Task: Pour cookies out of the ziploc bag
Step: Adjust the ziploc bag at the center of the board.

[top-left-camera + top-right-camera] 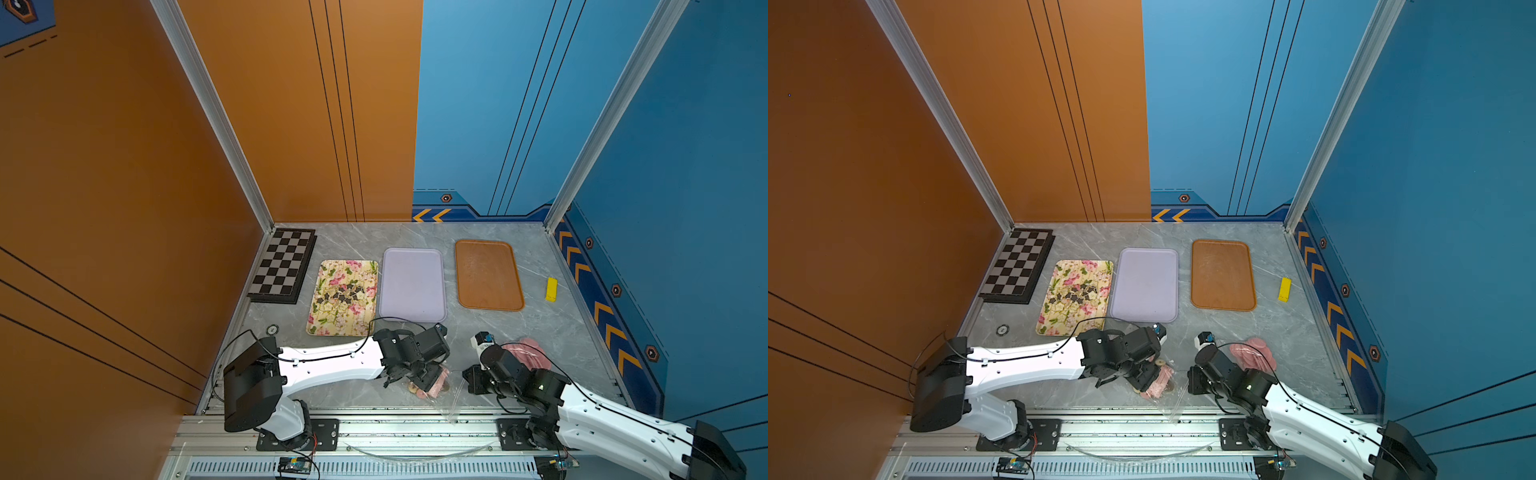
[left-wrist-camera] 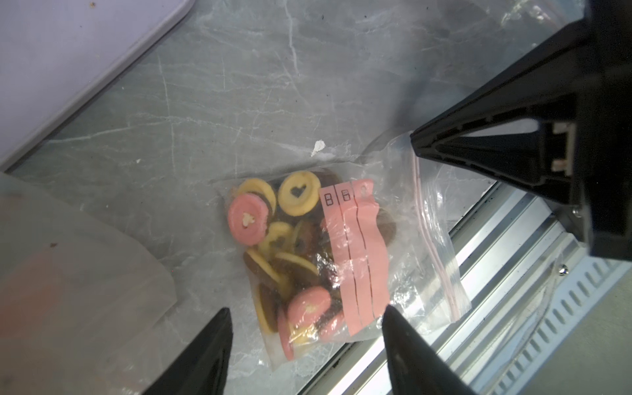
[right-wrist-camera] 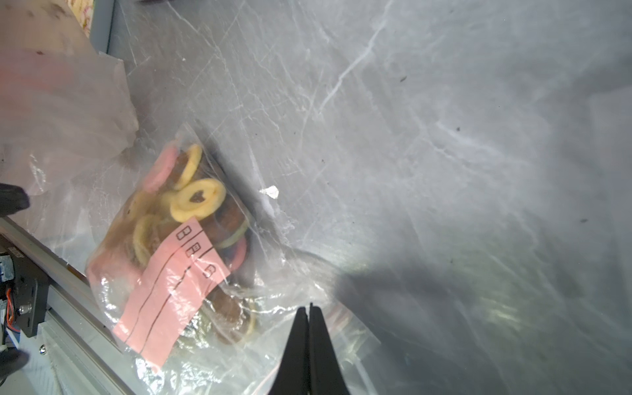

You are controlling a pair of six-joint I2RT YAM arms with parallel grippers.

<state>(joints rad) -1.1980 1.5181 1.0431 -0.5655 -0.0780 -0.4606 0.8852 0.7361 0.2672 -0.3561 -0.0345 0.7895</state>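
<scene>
The bag (image 2: 403, 239) lies flat on the bench (image 1: 498, 328) at its front edge, between the two arms. Round pink, yellow and brown cookies (image 2: 273, 239) are packed inside it beside a pink label (image 2: 355, 256). The left claw (image 2: 306, 307) hangs open above it, one finger to each side of the cookies. The right claw (image 3: 309, 307) is closed tight, pinching the clear film at the bag's zip end.

Bare tabletop (image 2: 239, 85) between lavender tray (image 2: 68, 51) and ziploc bag (image 2: 355, 253).
</scene>
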